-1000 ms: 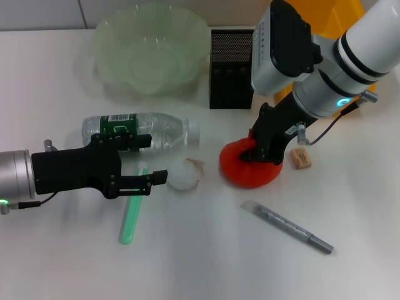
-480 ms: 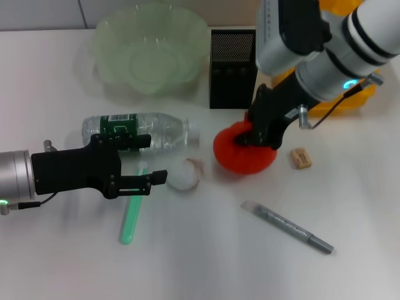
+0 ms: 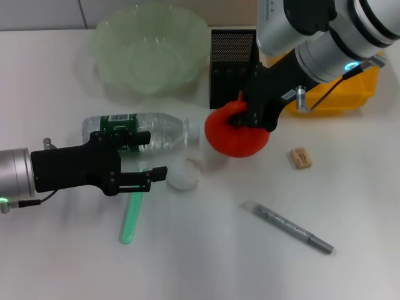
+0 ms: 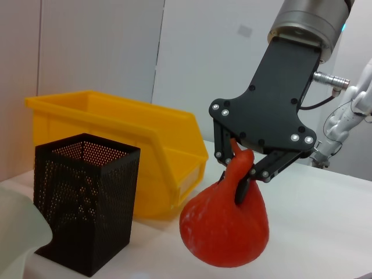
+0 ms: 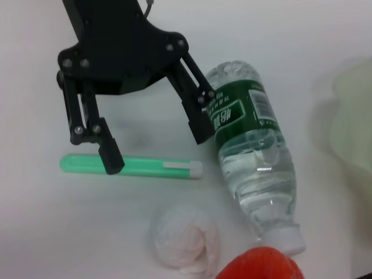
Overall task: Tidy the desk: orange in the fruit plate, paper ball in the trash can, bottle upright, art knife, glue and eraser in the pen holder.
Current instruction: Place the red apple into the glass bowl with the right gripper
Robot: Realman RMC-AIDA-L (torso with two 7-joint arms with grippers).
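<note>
My right gripper (image 3: 250, 115) is shut on the top of the red-orange orange (image 3: 236, 134) and holds it off the table in front of the black mesh pen holder (image 3: 230, 62). The left wrist view shows the orange (image 4: 224, 228) hanging from those jaws. The green fruit plate (image 3: 112, 69) stands at the back left. My left gripper (image 3: 150, 157) is open and hovers by the lying bottle (image 3: 156, 130), the paper ball (image 3: 183, 177) and the green glue (image 3: 130, 217). The grey art knife (image 3: 287, 227) and the eraser (image 3: 300, 157) lie to the right.
A yellow trash can (image 3: 350, 94) stands at the back right behind my right arm. In the right wrist view the bottle (image 5: 250, 157), the glue (image 5: 131, 167) and the paper ball (image 5: 186, 238) lie close together under the left gripper (image 5: 156, 146).
My right gripper has lifted the orange off the table and carried it left and back, towards the pen holder. The left arm has stayed put.
</note>
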